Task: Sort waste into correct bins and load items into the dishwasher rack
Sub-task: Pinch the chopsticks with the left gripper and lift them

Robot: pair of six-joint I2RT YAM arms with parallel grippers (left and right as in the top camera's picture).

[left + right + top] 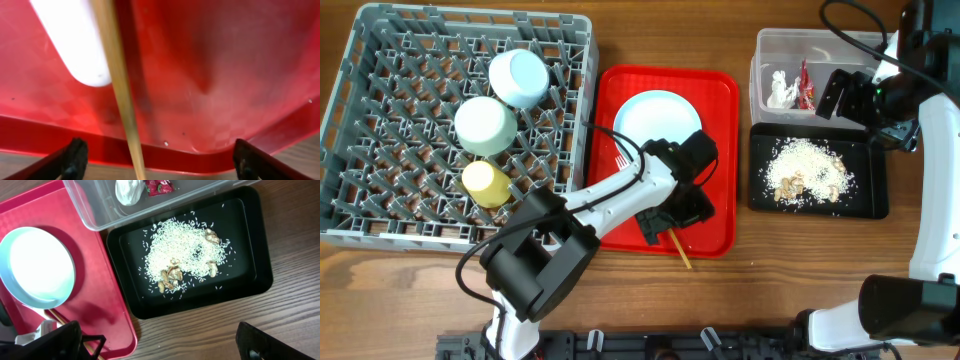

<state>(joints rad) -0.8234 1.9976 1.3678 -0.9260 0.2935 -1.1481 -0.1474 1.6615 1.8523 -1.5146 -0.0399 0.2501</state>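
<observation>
My left gripper (pixel 665 218) is open, low over the front of the red tray (pixel 720 150). A wooden chopstick (pixel 120 95) lies between its fingers (pixel 161 164), crossing the tray rim, with its end sticking out over the table (pixel 681 252). The white fork handle (pixel 75 45) lies beside it. The pale-blue plate (pixel 655 120) sits on the red tray. My right gripper (pixel 840 92) is open and empty (pixel 160 350), up above the bins. The clear tub (pixel 760 60) holds the tissue (pixel 780 90) and wrapper (pixel 806 88). The black tray (pixel 870 190) holds rice crumbs (pixel 805 172).
The grey rack (pixel 380 200) at the left holds the pale-blue bowl (pixel 520 77), the light-green bowl (pixel 485 125) and the yellow cup (pixel 485 183). Bare wood table (pixel 790 260) lies in front of the red tray and the black tray.
</observation>
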